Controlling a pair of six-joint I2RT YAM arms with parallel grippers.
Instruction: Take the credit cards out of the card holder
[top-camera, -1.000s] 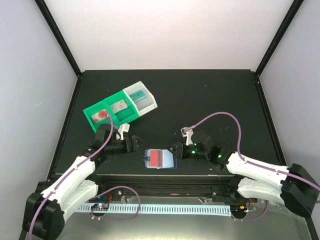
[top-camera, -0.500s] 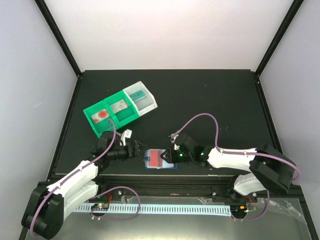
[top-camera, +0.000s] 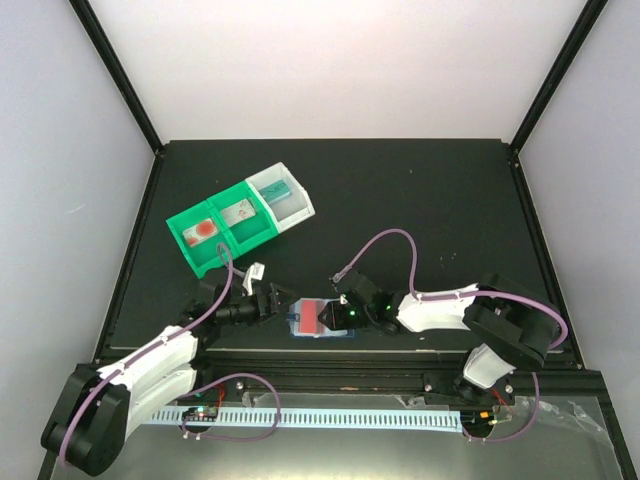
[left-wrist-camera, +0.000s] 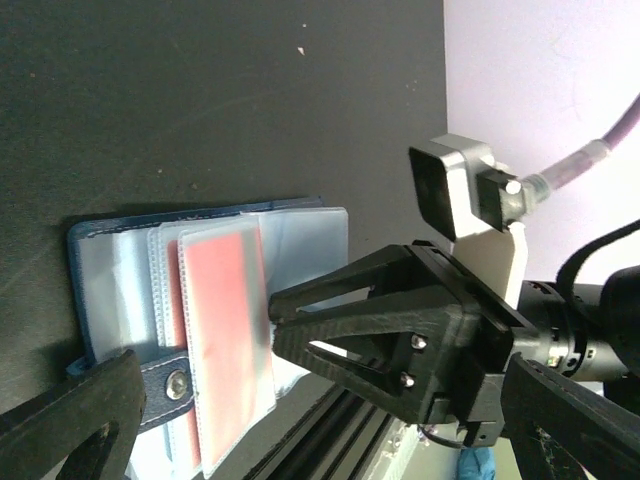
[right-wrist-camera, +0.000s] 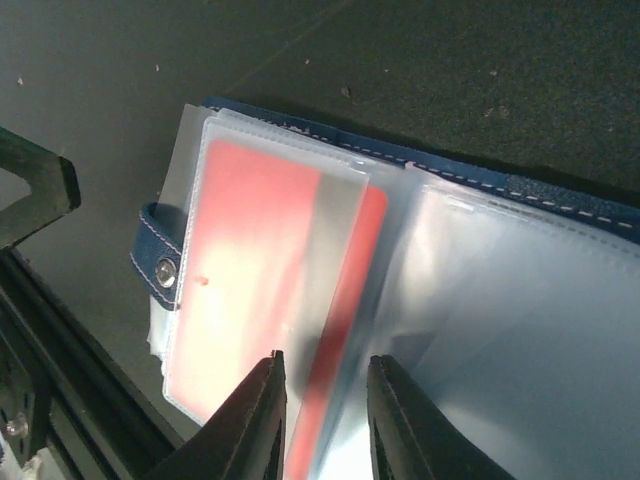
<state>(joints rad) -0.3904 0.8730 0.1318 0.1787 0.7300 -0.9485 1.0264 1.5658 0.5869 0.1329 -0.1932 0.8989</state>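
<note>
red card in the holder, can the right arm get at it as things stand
Probably yes. The right gripper hovers over the open card holder, jaws slightly apart above the red card, nothing between. The left gripper sits by the tab side. The clear pocket covering the card may hinder.

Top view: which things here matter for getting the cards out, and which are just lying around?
Job in hand:
- card holder
- red card in its sleeve
- right gripper, over the card
- left gripper, beside the holder

Lying about:
- green tray, farther back on the left
- its white end bin
</note>
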